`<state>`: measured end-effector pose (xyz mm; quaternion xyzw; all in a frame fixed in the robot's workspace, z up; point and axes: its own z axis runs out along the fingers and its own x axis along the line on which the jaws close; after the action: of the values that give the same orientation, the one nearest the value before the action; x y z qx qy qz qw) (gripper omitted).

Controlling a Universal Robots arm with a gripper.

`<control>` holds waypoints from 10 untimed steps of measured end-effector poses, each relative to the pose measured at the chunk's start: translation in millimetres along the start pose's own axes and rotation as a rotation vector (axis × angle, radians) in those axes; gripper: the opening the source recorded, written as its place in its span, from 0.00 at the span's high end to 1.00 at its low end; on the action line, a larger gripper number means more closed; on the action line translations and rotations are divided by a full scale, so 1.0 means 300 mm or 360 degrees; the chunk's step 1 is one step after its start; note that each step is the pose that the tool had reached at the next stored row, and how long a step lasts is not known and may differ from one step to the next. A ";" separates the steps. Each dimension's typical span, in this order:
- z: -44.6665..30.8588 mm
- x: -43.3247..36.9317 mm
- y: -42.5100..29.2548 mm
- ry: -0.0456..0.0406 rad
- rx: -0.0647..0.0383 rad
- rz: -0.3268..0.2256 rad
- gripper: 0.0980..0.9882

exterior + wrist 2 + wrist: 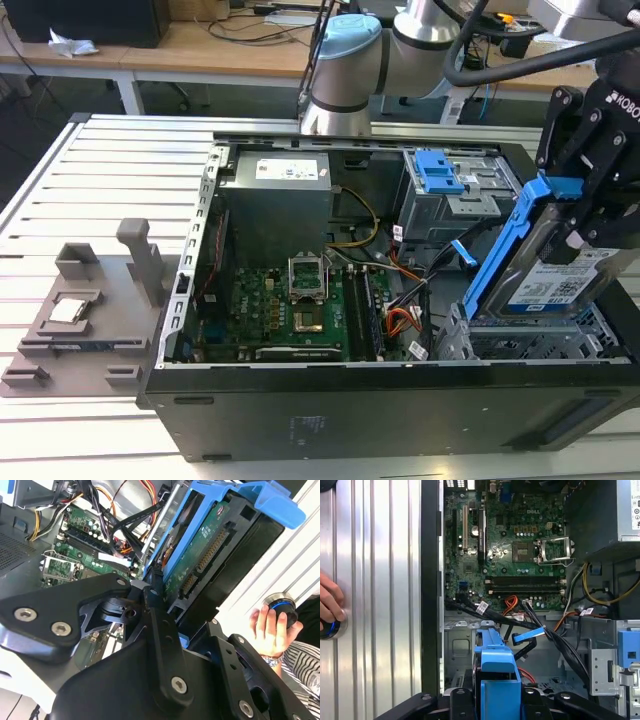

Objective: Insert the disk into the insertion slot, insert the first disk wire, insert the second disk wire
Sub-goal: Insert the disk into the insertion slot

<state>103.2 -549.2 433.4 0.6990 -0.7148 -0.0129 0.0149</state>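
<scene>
Grey plastic fixture tray sits at the exterior view's left, well apart from your work. Next comes the open computer case, with the green motherboard on its floor and the power supply behind it. Further along, loose cables and a blue flat wire hang near the mouth of the insertion slot.

At the exterior view's right, your gripper is clamped on the upper end of the disk, pinching its flat faces. The disk hangs tilted over the slot with its lower edge at the cage's rim. Whether it touches the metal, I cannot tell.

Watch that tilt. If you press down at this angle, a carrier corner will likely catch on the perforated wall and jam. Because the hold is at one end, the disk could also pivot in the fingers. The wires nearby might get trapped under the carrier.

A person's hand rests on a round button on the table beside the case.
</scene>
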 end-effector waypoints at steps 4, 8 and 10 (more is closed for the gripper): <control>0.017 0.001 -0.001 0.0000 0.0000 0.0002 0.70; 0.046 0.001 -0.002 0.0000 0.0000 0.0002 0.70; 0.057 0.001 -0.002 0.0000 0.0000 0.0002 0.70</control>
<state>103.1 -549.5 416.3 0.6985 -0.7153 -0.0129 0.0149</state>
